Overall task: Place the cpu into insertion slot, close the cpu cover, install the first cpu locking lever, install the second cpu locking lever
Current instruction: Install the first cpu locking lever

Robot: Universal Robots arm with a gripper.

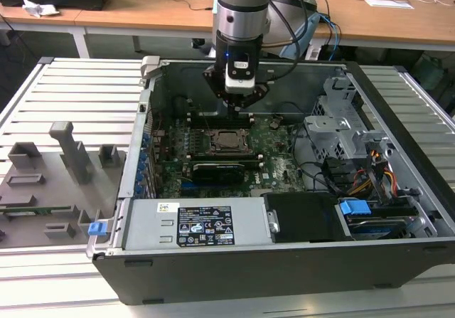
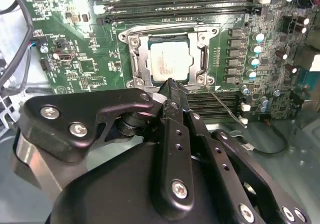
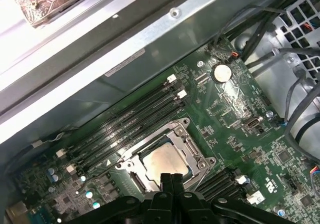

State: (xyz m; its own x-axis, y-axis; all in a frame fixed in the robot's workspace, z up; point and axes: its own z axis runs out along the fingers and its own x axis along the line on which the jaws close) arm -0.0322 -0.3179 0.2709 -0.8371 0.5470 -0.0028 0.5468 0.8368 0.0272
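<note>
The gripper (image 3: 173, 178), pressed together and empty, hangs just over one edge of the cpu (image 3: 165, 159), which lies mid-motherboard (image 3: 235, 129) with the cpu cover (image 3: 194, 149) seemingly lowered around it.

nothing legible enough to read out. black label (image 1: 205, 225) with white print and small cert-type marks sits on the grey power supply (image 1: 142, 225), lower middle of the exterior view. small white sticker (image 1: 168, 207) is just left of the label's upper left corner. first wrist view: pale sticker strip (image 3: 125, 62) on the case wall (image 3: 210, 18), white silkscreen mark (image 3: 270, 186) on the motherboard (image 3: 235, 119). second wrist view: faint etching on the cpu (image 2: 169, 58) lid, unreadable.
</note>
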